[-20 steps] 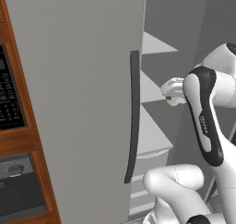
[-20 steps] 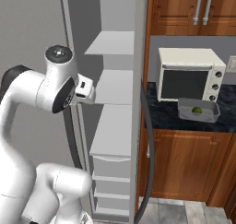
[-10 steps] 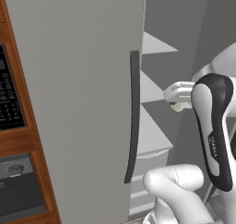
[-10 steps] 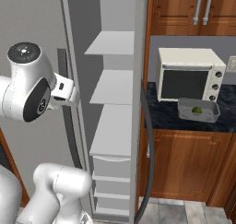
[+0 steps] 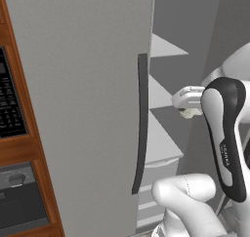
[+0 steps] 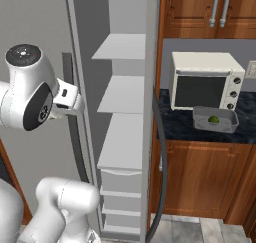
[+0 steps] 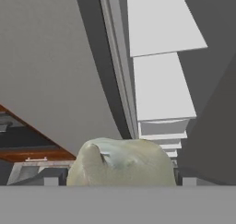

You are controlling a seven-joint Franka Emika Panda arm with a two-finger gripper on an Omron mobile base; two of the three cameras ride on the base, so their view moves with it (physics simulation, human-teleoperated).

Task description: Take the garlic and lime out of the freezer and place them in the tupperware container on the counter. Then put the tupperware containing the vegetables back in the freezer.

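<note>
Garlic sits close against the hand camera, an off-white bulb between the fingers; in the left base view the same pale lump shows under the white hand. Gripper is held out in front of the open freezer, roughly level with the middle shelf. The jaws stand wide and pinch the garlic across its width; the fingertips themselves show on either side of the bulb.

Freezer door is swung open, its dark curved handle facing away from the left base camera. Shelves inside are pale, with drawers at the bottom.

Lime lies in the container, a small green ball near its middle. Container sits on the counter, just in front of the cream oven, well apart from the gripper. Wooden cabinet doors are below the counter.
</note>
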